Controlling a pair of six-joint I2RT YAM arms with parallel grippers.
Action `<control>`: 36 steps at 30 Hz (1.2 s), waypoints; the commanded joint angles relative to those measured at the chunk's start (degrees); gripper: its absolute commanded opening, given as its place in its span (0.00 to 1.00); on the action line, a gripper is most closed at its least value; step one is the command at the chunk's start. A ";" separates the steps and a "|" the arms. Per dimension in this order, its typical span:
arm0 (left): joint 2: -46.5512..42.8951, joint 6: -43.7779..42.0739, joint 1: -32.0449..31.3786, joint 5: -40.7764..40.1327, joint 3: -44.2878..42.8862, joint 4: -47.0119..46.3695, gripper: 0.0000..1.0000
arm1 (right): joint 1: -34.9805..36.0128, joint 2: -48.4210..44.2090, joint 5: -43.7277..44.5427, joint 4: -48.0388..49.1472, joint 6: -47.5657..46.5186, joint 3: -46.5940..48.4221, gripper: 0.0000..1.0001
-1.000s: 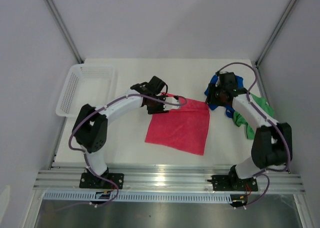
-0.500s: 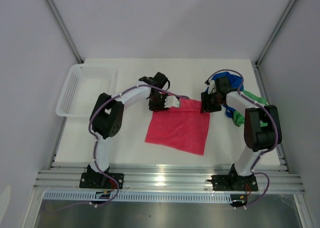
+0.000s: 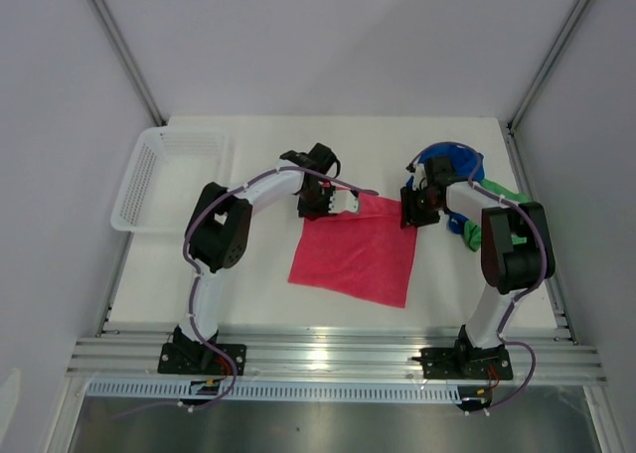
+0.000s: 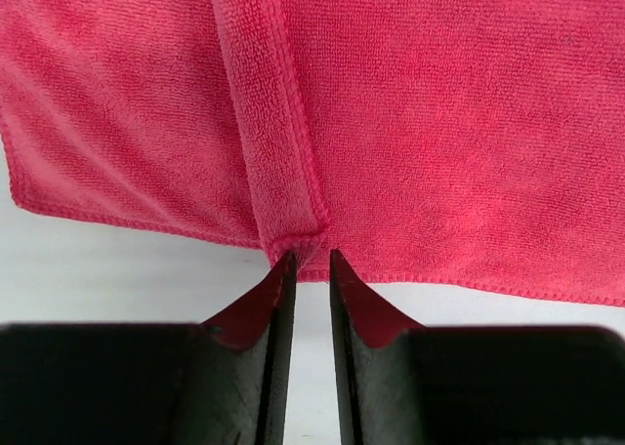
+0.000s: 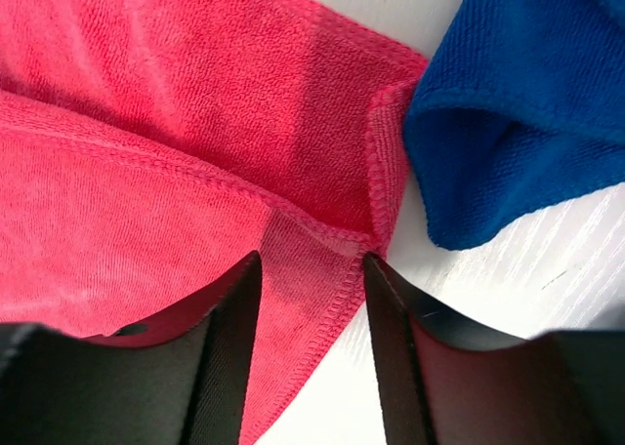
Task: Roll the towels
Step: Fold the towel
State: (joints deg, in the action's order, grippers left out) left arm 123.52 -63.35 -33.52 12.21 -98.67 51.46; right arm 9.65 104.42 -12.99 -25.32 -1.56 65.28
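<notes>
The pink-red towel (image 3: pixel 358 249) lies flat mid-table, and it fills the left wrist view (image 4: pixel 439 123). My left gripper (image 3: pixel 343 203) (image 4: pixel 311 258) is at its far left edge, jaws almost together, right by the end of a raised fold in the hem. My right gripper (image 3: pixel 409 210) (image 5: pixel 312 260) stands open astride the towel's far right corner, cloth (image 5: pixel 146 123) between its fingers. The blue towel (image 3: pixel 452 165) (image 5: pixel 527 103) is bunched just beyond the right gripper. The green towel (image 3: pixel 472 236) lies crumpled beside it, partly hidden by the right arm.
A white mesh basket (image 3: pixel 149 180) stands at the table's left edge. Grey walls close in the back and both sides. The aluminium rail (image 3: pixel 328 354) with the arm bases runs along the near edge.
Both arms came down at the pink-red towel's far corners. The left jaws have narrowed by the hem.
</notes>
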 commanded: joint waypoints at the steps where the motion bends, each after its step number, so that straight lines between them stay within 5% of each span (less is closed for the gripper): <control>1: 0.93 0.86 0.03 2.03 -2.23 1.97 0.21 | 0.63 2.62 0.69 2.82 -0.11 1.87 0.49; 11: -3.81 2.36 3.54 3.35 3.48 3.30 0.24 | 6.61 8.69 -1.68 2.91 0.33 8.72 0.45; 19: -8.30 2.45 5.66 4.13 5.60 3.03 0.37 | 5.12 6.85 1.21 -1.92 -1.33 12.33 0.46; 36: -2.76 -0.80 4.60 3.08 1.47 5.22 0.42 | 3.45 7.37 0.34 -3.33 -5.64 16.81 0.53</control>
State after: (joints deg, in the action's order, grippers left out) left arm 120.33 -62.04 -28.40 13.76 -95.59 54.48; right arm 12.93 111.81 -11.53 -29.28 -5.58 78.91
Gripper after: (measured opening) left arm 0.417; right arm 0.534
